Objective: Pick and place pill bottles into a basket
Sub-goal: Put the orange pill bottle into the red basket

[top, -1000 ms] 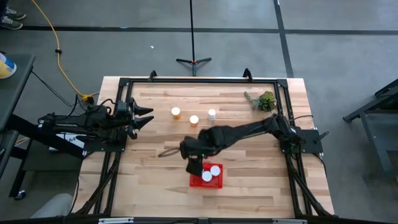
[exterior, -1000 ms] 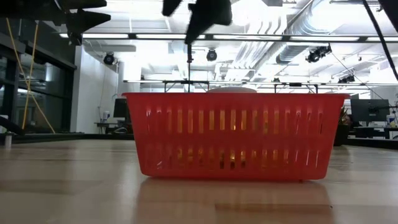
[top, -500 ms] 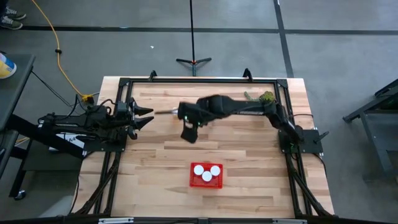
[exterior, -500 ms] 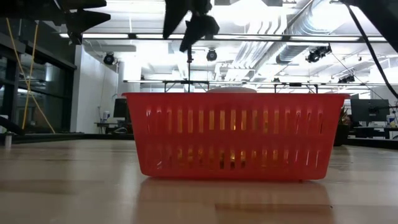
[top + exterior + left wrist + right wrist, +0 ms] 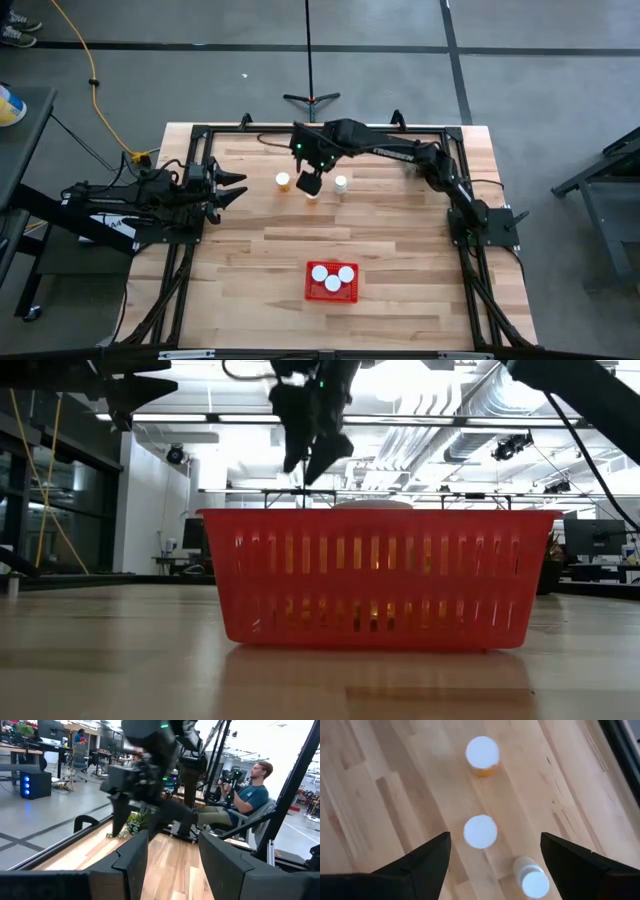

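Note:
Three pill bottles with white caps, two orange and the right one white, stand upright on their bases in a row on the far half of the table: the left one (image 5: 283, 181), the middle one (image 5: 480, 831) and the right one (image 5: 341, 183). My right gripper (image 5: 310, 184) hangs open above the middle bottle and touches nothing; it also shows in the right wrist view (image 5: 495, 838) and the low view (image 5: 310, 455). The red basket (image 5: 332, 293) stands near the table's front with three white caps (image 5: 333, 277) showing in it; it also shows in the low view (image 5: 380, 580). My left gripper (image 5: 236, 187) waits open at the table's left side.
A black frame (image 5: 320, 128) runs around the table's edges. The green leafy clump (image 5: 131, 824) lies at the far right. A person (image 5: 250, 795) sits beyond the table's right side. Bare wood (image 5: 300, 235) lies between the bottles and the basket.
My right gripper has gone from over the basket toward the table's far edge and now hangs over the row of standing bottles. The basket, partly covered a second ago, now shows three caps.

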